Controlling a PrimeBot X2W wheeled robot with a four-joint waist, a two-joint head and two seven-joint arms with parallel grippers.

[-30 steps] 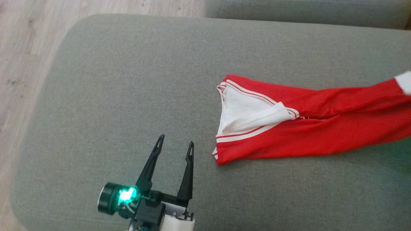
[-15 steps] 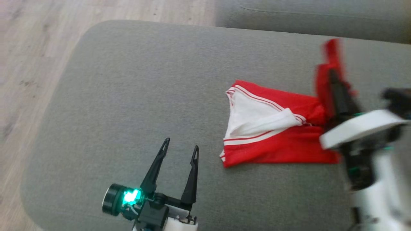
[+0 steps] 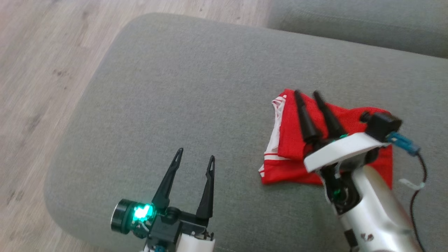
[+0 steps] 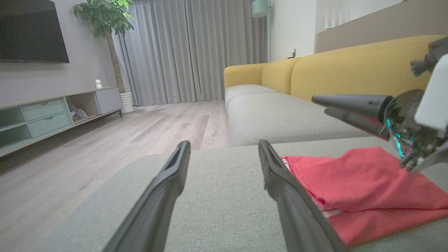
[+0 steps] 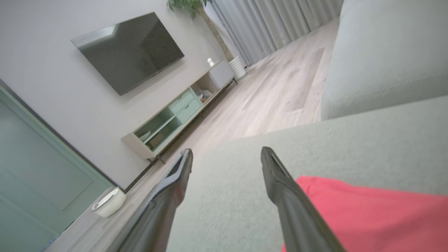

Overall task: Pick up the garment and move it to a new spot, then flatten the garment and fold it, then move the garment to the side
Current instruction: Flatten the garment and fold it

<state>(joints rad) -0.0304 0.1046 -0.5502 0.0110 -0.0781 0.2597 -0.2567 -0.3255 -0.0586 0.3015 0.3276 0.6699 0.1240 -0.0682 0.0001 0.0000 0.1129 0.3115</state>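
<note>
The red garment (image 3: pixel 290 140) with white stripes lies folded over on the grey cushion (image 3: pixel 196 87), right of the middle. My right gripper (image 3: pixel 307 93) hovers just over its top layer, open, with nothing between the fingers. In the right wrist view the right gripper (image 5: pixel 226 151) stands wide apart, the garment (image 5: pixel 367 217) below its right finger. My left gripper (image 3: pixel 195 154) is open and empty over bare cushion, left of the garment. The left wrist view has the left gripper (image 4: pixel 224 145) in front, the garment (image 4: pixel 357 182) at the right and the right gripper (image 4: pixel 318 105) above it.
The cushion's rounded edge drops to wooden floor (image 3: pixel 38 70) on the left. Another grey cushion (image 3: pixel 357 24) sits behind. A yellow sofa back (image 4: pixel 350 66), a low cabinet (image 4: pixel 52 112) and a wall television (image 5: pixel 129 52) stand farther off.
My right gripper swung left with the garment's long end, laid it over the waistband half, and opened. The head camera has shifted too. The left gripper stayed put.
</note>
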